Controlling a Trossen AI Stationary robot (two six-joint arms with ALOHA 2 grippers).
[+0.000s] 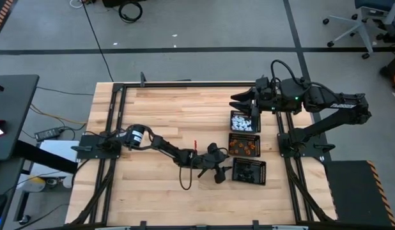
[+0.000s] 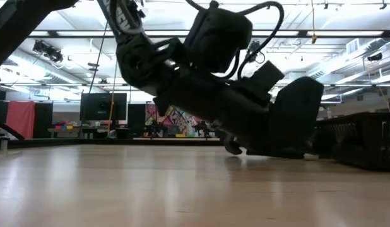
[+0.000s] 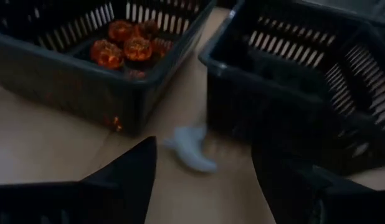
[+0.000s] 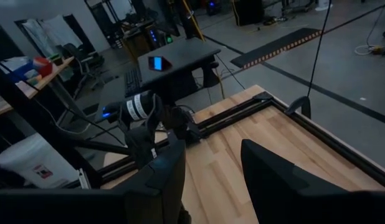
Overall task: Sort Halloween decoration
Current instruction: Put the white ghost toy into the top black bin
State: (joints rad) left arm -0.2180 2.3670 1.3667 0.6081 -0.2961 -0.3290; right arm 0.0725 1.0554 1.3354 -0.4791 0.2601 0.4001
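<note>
My left gripper [image 3: 202, 171] is open, low over the table in front of the gap between two black mesh trays. A small white trinket [image 3: 190, 150] lies on the wood between its fingers, touching neither. The tray on one side [image 3: 86, 74] holds several orange trinkets [image 3: 127, 46]; the tray on the other side [image 3: 292, 93] looks dark inside. From above, the left gripper [image 1: 220, 169] sits beside the near tray [image 1: 248, 171], with the orange-filled tray [image 1: 243, 145] and the white-filled tray [image 1: 243, 121] beyond it. My right gripper [image 1: 241, 101] hangs open above the white tray's far side.
The three trays stand in a row along the table's right side, next to the right arm's rail [image 1: 280, 137]. A small red piece [image 1: 193, 142] sticks out from the left forearm. Bare wood stretches across the table's middle and far left [image 1: 165, 105].
</note>
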